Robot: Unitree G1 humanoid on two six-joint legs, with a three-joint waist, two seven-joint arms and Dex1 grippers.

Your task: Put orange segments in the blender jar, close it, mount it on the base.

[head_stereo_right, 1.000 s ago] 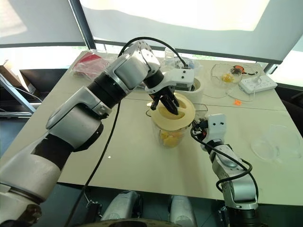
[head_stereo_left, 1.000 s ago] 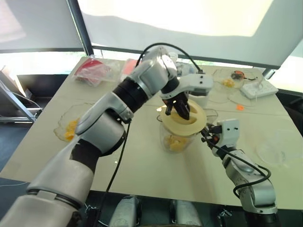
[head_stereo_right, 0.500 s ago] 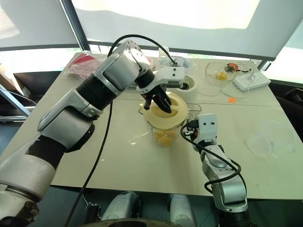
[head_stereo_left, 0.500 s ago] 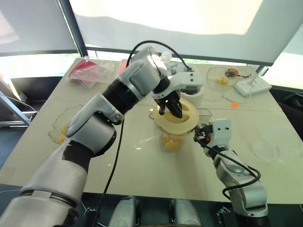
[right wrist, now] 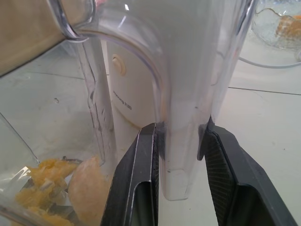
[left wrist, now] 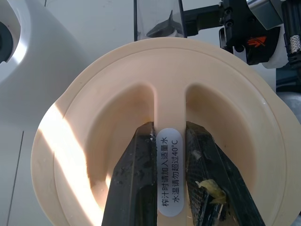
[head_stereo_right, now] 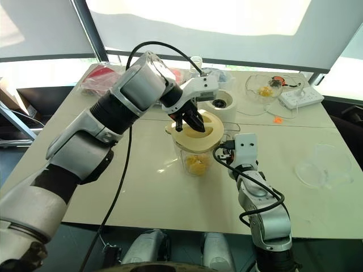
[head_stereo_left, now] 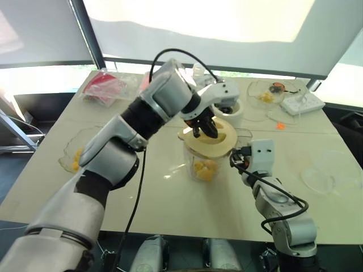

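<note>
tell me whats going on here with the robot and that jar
The robot is closing a blender jar that already holds orange segments. Its left gripper pinches the centre ridge of the pale-yellow lid, which sits tilted on the jar's mouth, not yet seated flat. The right gripper has its jaws clamped on the jar's handle to steady it. The cream-white base waits just behind the jar, nothing mounted on it yet.

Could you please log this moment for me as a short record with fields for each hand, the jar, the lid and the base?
left hand: shut on centre ridge of the pale-yellow round lid
right hand: shut on handle of the large clear blender jar
lid: tilted on jar's mouth, not seated
jar contents: yellow-orange orange segments
cream-white cylindrical base: behind jar, nothing mounted
</note>
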